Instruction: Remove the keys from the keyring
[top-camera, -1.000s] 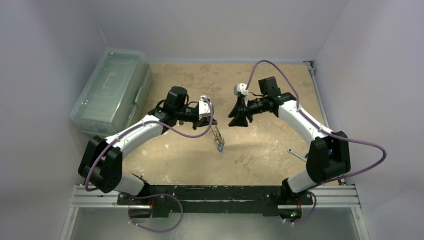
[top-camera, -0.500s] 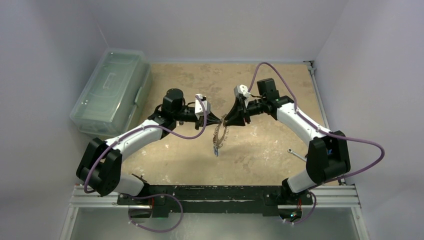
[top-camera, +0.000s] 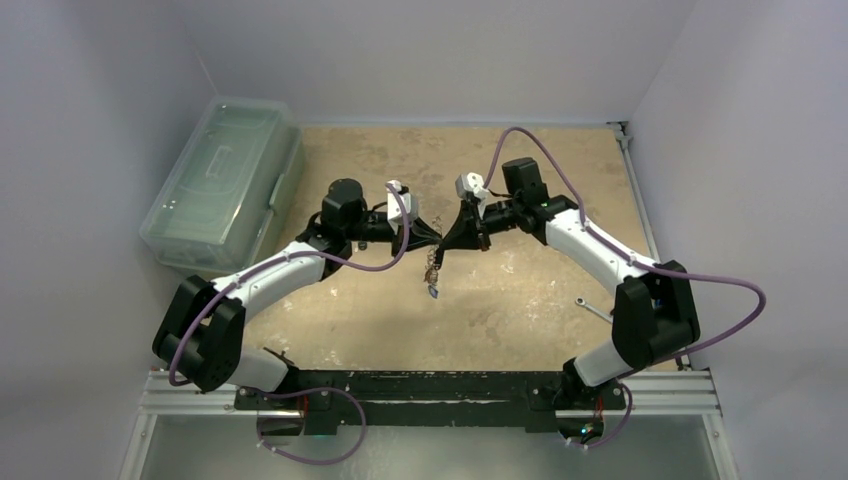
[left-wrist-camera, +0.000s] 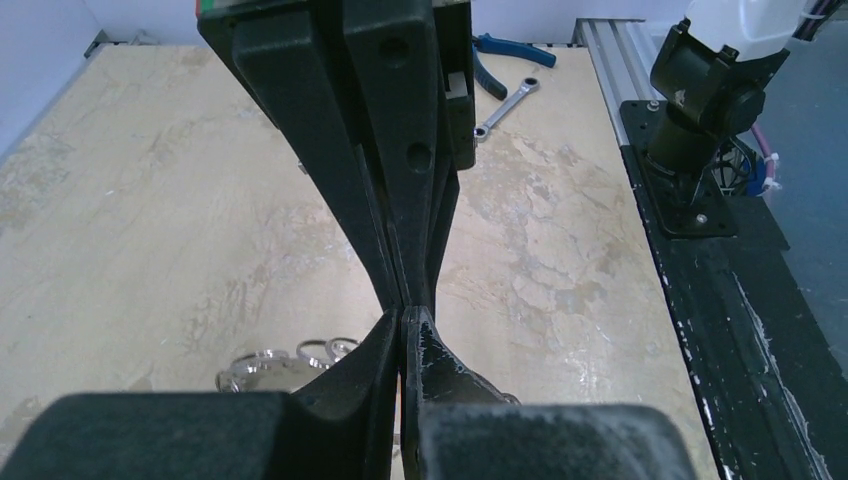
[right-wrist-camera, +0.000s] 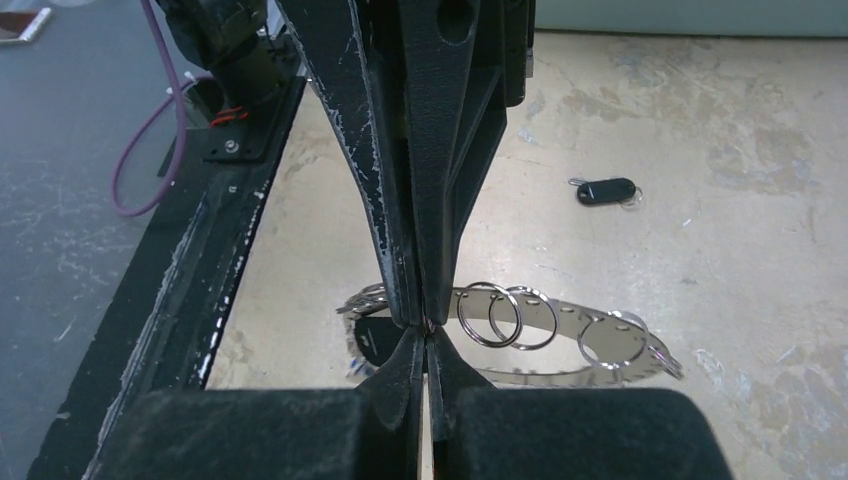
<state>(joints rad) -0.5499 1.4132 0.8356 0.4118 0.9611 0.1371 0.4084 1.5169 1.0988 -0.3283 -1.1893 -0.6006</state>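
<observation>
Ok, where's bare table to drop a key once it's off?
Free: the far-right corner of the table behind the right arm, and the near middle between keyring and mounting rail. Crowded: centre, where left tool and right tool meet; spanner lies near right.

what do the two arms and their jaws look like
Left arm and right arm: white shells, black joints and bases, each trailing a looping purple cable, with a white block at the wrist. Jaws are black tapering wedges, edges scuffed white.
</observation>
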